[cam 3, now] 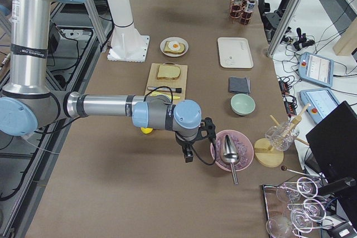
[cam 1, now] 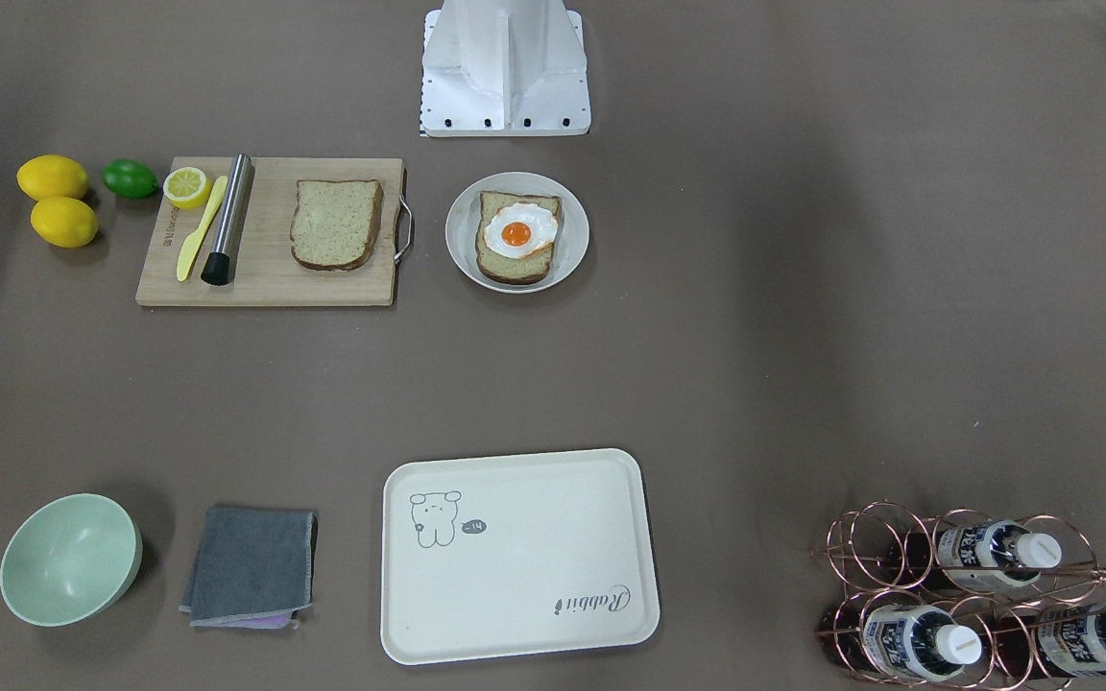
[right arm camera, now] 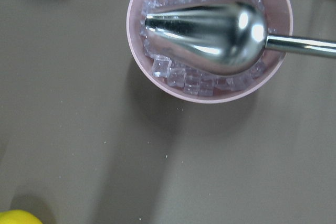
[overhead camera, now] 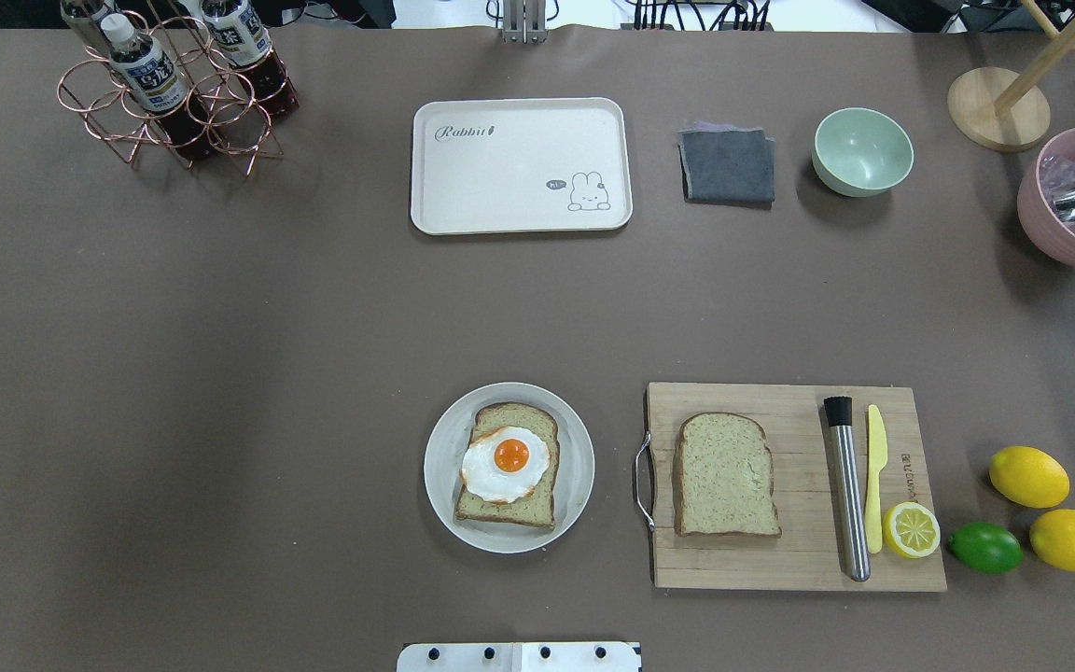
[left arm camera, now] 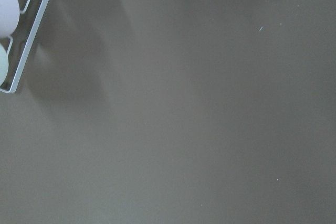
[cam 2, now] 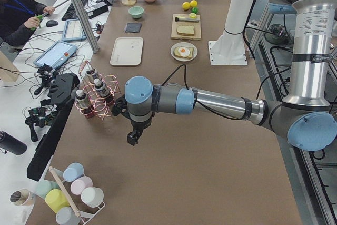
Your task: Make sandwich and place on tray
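**Mid-frame, a meal in two parts**

In the lower middle of the overhead view, a square wholegrain bread slice (overhead camera: 500,513) carrying a white-and-orange fried egg (overhead camera: 506,464) lies on a round grey-white plate (overhead camera: 444,467). A second brown-crusted slice (overhead camera: 725,474) rests to its right on a wooden cutting board (overhead camera: 799,485). The large cream-white rectangular tray (overhead camera: 519,177) sits upper centre, well apart. The side views do not show how far the left gripper (cam 2: 134,136) or right gripper (cam 3: 188,153) is open. A top slice set down askew could push the egg off, and a loose stack may shear apart on the long carry.

"Rabbit" is written in script on the tray (overhead camera: 519,168), and "hi" is set in a small bubble beside its drawn animal. Print on the bottle labels (overhead camera: 147,79) and the cutting board (overhead camera: 799,560) cannot be read.
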You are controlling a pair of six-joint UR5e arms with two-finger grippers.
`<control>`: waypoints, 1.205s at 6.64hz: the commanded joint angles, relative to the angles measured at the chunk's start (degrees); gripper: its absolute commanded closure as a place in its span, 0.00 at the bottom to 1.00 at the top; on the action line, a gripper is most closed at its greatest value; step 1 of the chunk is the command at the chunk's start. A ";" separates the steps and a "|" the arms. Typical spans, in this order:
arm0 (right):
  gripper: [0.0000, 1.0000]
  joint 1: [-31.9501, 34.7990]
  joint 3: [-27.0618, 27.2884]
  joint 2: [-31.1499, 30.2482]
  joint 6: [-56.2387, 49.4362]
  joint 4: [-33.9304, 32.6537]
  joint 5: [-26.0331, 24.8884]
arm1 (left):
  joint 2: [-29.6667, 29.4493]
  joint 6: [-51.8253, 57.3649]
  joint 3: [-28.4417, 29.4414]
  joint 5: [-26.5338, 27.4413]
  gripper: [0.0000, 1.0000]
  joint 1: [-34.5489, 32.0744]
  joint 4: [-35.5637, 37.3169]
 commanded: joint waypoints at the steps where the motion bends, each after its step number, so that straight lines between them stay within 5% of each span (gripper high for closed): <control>1: 0.00 0.01 0.07 0.37 5.99 6.63 0.49 | -0.54 -7.74 0.25 -0.57 0.01 3.76 -12.31; 3: 0.01 -1.48 -0.11 0.46 6.52 6.65 4.52 | 0.93 -24.56 -2.54 0.73 0.01 10.52 -18.04; 5: 0.00 -6.21 1.02 0.46 18.66 8.57 3.58 | 0.86 -42.75 -3.78 2.24 0.01 20.19 -25.44; 6: 0.01 -11.19 3.21 -0.15 31.10 15.20 -2.52 | 0.95 -51.02 -5.96 2.41 0.02 24.50 -27.73; 8: 0.01 -22.18 3.84 -0.51 51.00 26.55 -7.83 | 0.51 -68.34 -12.46 12.55 0.02 38.17 -30.21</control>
